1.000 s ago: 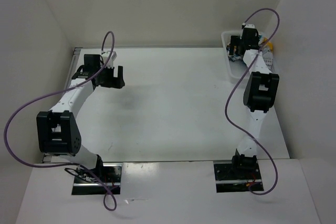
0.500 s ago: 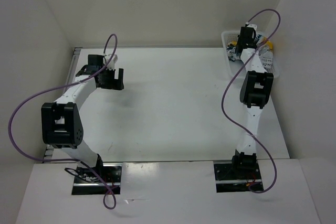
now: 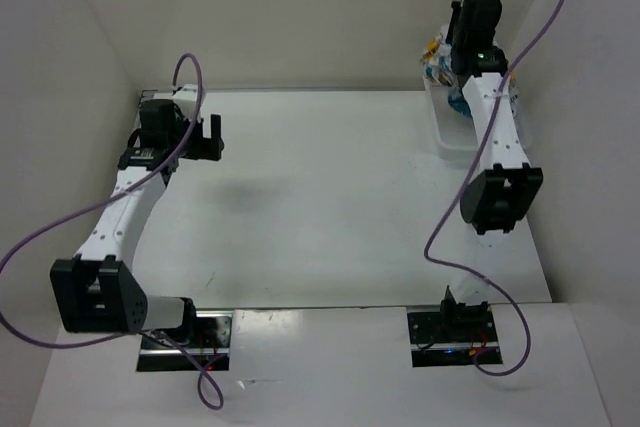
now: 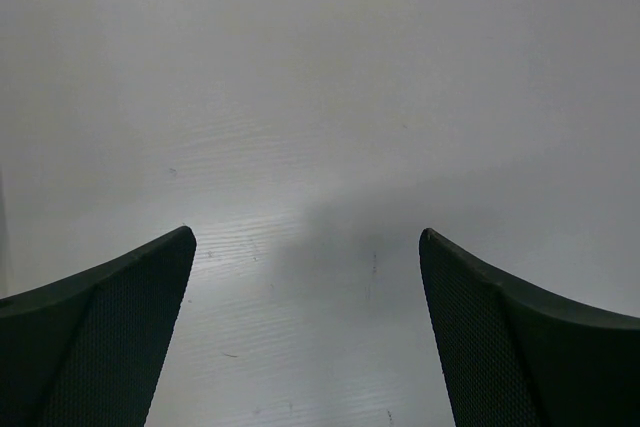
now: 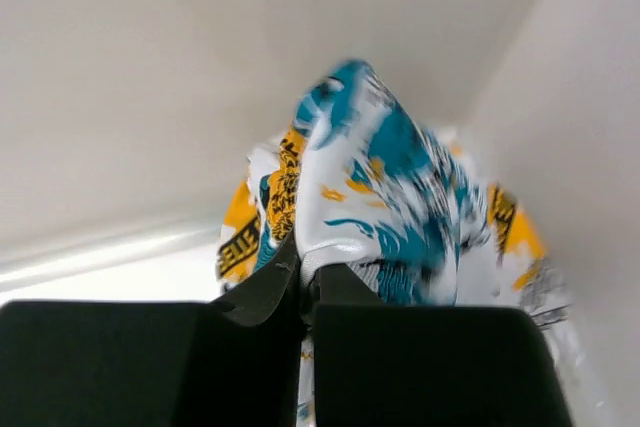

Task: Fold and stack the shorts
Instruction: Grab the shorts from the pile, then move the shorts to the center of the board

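Note:
The shorts [image 5: 385, 182], white with a teal, yellow-orange and black print, hang bunched from my right gripper [image 5: 308, 265], which is shut on a fold of the fabric. In the top view that gripper [image 3: 455, 47] is raised above the white basket [image 3: 446, 135] at the far right corner, with the shorts [image 3: 437, 60] dangling beside it. My left gripper [image 3: 203, 137] hovers over the far left of the table. Its wrist view shows the left gripper [image 4: 305, 235] open, with only bare table between the fingers [image 4: 120, 327].
The white basket stands against the right wall, near the back wall. White walls close in the table [image 3: 330, 197] on the left, back and right. Purple cables loop from both arms.
My right gripper has shut on the shorts and risen, pulling them up out of the basket. The left arm has risen and its gripper shifted slightly left.

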